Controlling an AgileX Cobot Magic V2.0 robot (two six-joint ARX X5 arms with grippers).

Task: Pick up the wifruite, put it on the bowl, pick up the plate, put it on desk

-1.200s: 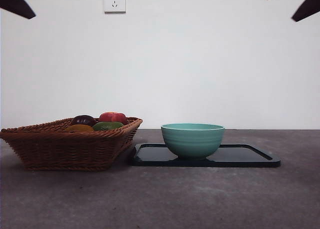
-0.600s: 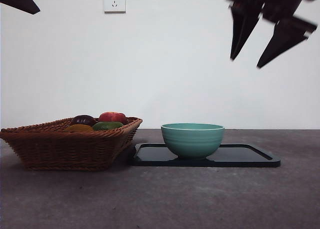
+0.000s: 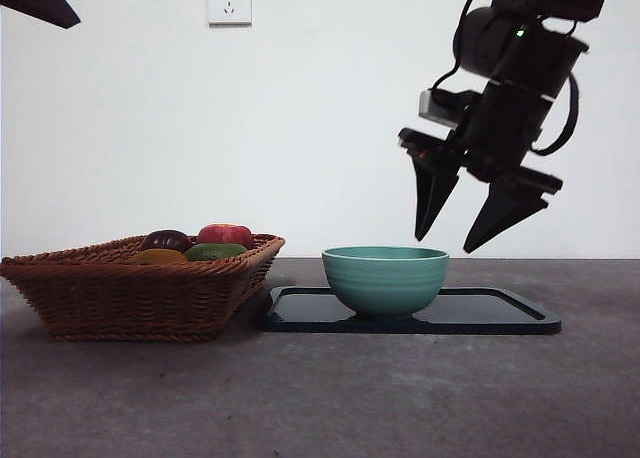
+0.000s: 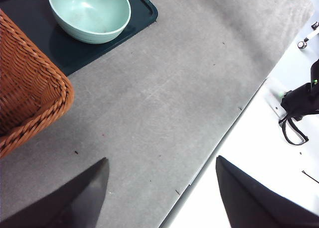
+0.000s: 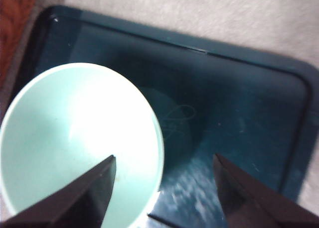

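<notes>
The brownish-orange wifruite point(image 3: 158, 256) lies in the wicker basket point(image 3: 120, 298) at the left, half hidden by the rim. On the dark plate point(image 3: 500, 313) stands the teal bowl point(image 3: 385, 278), holding nothing. My right gripper point(image 3: 445, 245) hangs open just above the bowl's right rim. Its wrist view looks down on that rim, gripper point(image 5: 163, 158) over bowl point(image 5: 75, 138) and plate point(image 5: 249, 113). My left gripper point(image 4: 161, 159) waits open, high over the desk point(image 4: 164, 88), empty.
A red fruit point(image 3: 225, 234), a green fruit point(image 3: 215, 250) and a dark purple one point(image 3: 168, 240) share the basket. The basket's right edge nearly touches the plate. The desk's edge point(image 4: 219, 138) runs past the left gripper. A wall socket point(image 3: 229, 1) is behind.
The right arm has come down from the top right corner and to the left, now just above the bowl's right rim, jaws still open. The left arm and all objects are still.
</notes>
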